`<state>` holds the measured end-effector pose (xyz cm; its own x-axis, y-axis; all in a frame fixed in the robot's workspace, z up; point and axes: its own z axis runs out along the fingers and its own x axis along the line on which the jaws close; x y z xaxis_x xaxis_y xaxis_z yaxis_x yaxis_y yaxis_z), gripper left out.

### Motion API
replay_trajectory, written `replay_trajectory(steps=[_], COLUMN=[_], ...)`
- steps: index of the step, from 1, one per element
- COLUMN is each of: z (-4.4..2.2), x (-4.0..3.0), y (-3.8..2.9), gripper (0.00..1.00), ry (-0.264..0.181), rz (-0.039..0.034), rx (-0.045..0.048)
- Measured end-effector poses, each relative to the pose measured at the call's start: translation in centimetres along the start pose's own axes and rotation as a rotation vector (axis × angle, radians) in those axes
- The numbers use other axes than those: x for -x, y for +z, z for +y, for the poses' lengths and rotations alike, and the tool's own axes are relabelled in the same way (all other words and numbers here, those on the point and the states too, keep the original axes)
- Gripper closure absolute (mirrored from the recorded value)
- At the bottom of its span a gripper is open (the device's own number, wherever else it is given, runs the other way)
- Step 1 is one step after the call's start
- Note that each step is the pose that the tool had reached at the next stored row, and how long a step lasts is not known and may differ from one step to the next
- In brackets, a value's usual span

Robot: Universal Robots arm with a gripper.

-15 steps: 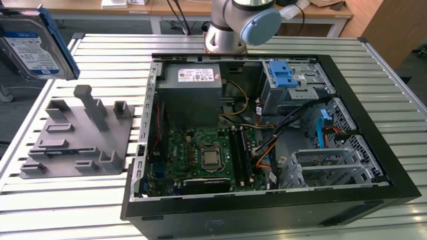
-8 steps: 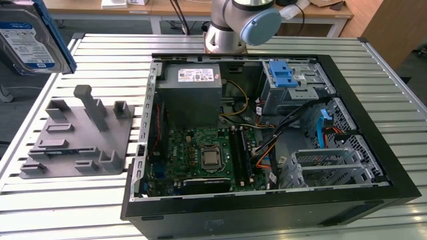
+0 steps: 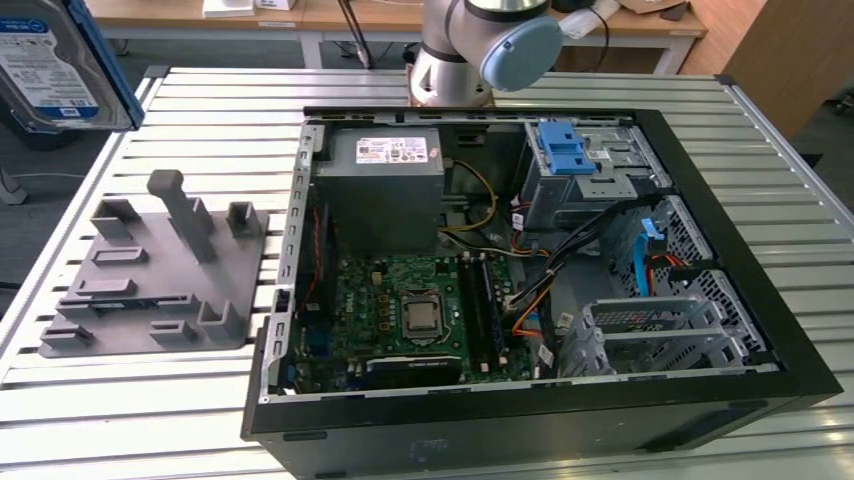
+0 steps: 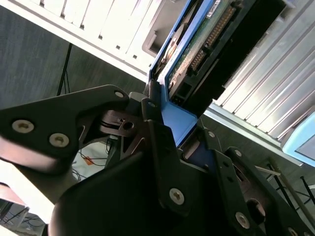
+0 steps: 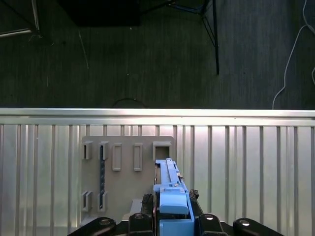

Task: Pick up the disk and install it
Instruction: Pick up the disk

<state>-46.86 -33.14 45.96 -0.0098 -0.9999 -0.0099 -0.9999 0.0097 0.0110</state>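
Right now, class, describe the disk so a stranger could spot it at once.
Find the open case on the slatted table, then look past the grey fixture to the exterior view's top left. The disk, in shut jaws, alone has a blue frame and white-and-blue label.

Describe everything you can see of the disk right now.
The disk is a flat silver metal drive with a white-and-blue label and a blue plastic frame along its edges. The second wrist view shows its green circuit board and a connector row. The gripper is shut on its framed end, holding it in the air over the grey fixture, outside the computer case.
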Motion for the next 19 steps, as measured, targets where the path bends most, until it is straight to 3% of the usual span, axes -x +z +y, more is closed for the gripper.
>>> replay_trajectory(steps=[11,19], z=[0.04,-0.14], x=[0.04,0.04], y=[-3.24,-3.42], gripper=[0.63,0.63], ry=[0.000,0.000], rz=[0.0001,0.0001], rx=[-0.0002,-0.0003])
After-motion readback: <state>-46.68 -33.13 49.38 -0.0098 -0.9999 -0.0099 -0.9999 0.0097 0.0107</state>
